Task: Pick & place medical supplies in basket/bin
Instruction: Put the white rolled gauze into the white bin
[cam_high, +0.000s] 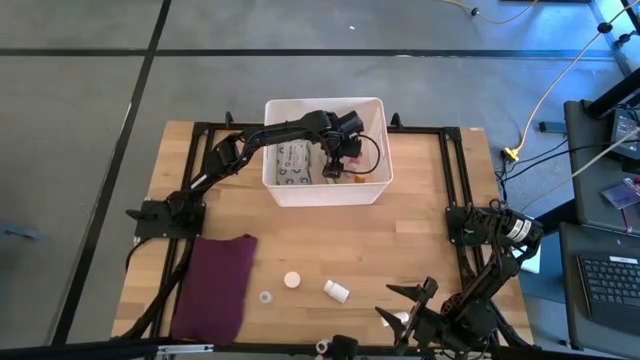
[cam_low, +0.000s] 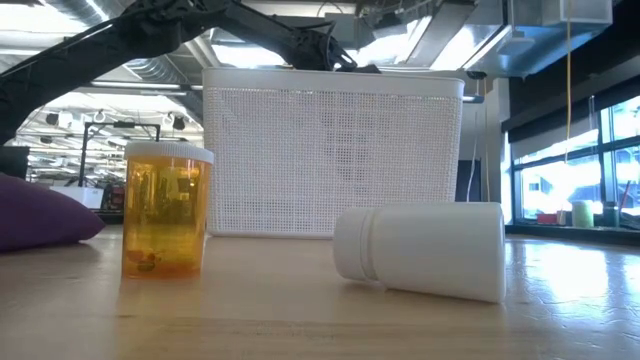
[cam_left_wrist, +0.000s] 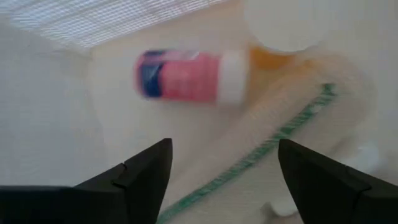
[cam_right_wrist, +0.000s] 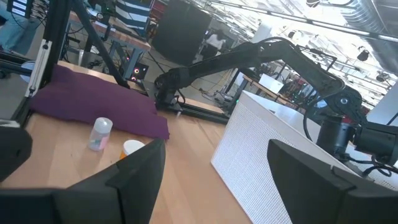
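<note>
The white bin (cam_high: 375, 185) stands at the table's far middle. My left gripper (cam_high: 335, 168) reaches down into it, open (cam_left_wrist: 224, 149) and touching nothing. Below it, on the bin floor, lie a pink-and-blue labelled bottle (cam_left_wrist: 189, 76), an amber bottle (cam_left_wrist: 273, 57) and a beige bandage with a green stripe (cam_left_wrist: 267, 149). A grey-green printed packet (cam_high: 293, 163) lies in the bin's left half. On the near table an amber bottle with a white cap (cam_low: 167, 208) stands upright, and a white bottle (cam_low: 420, 248) lies on its side. A small vial (cam_right_wrist: 99, 134) stands upright near them. My right gripper (cam_right_wrist: 214, 149) waits open at the near right.
A maroon cloth (cam_high: 215, 285) lies flat at the near left. The black frame rails (cam_high: 455, 180) run along the table's left, right and far sides. Bare wood (cam_high: 330, 235) lies between the bin and the loose supplies.
</note>
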